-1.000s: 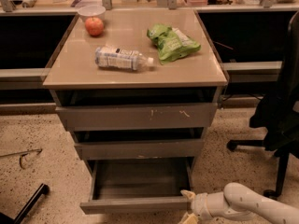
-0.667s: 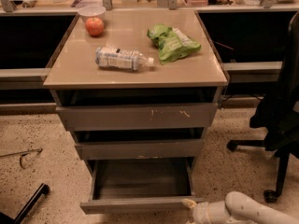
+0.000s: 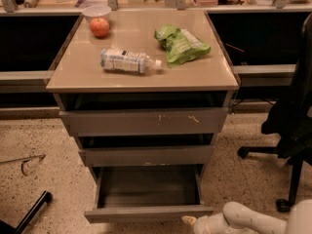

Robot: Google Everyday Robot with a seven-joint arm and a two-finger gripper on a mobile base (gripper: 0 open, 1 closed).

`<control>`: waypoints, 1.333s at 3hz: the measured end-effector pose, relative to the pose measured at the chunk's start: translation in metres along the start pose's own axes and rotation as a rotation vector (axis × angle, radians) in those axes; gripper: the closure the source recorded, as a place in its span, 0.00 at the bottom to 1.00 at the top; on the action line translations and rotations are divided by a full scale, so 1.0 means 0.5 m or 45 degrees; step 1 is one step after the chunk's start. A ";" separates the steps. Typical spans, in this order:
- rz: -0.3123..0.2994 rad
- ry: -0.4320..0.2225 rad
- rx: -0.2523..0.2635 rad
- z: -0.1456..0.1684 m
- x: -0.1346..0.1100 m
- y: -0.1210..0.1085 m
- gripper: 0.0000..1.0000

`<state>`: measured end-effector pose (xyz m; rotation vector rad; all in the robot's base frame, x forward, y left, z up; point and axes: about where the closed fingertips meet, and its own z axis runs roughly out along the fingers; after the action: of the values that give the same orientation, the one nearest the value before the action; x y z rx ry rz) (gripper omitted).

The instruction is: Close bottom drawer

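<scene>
The bottom drawer (image 3: 146,212) is the lowest of three grey drawers. It is pulled out, and its shallow grey tray is open and empty. Its plain front faces me near the bottom edge of the view. My gripper (image 3: 193,222), on a white arm (image 3: 243,221), sits at the bottom right. It is just below the right end of the drawer front, at or very close to it. The middle drawer (image 3: 146,156) and the scratched top drawer (image 3: 144,122) stand less far out.
On the cabinet top (image 3: 204,72) lie a plastic bottle (image 3: 127,61), a green bag (image 3: 179,44), and an apple (image 3: 99,27) in front of a bowl (image 3: 96,11). A black office chair (image 3: 292,130) stands to the right. A black bar (image 3: 29,213) lies on the speckled floor at the left.
The arm has sunk lower in the view, and the gripper has slid slightly down and left along the drawer front's right end. The drawer itself has not visibly moved.
</scene>
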<state>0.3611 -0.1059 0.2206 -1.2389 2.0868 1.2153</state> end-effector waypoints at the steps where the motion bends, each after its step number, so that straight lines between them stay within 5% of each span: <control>1: -0.087 0.040 0.003 0.039 -0.027 -0.057 0.00; 3: -0.245 -0.018 0.175 0.047 -0.099 -0.124 0.00; 4: -0.245 -0.018 0.175 0.047 -0.099 -0.124 0.00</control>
<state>0.4378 -0.0755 0.2141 -1.3282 1.9537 0.9768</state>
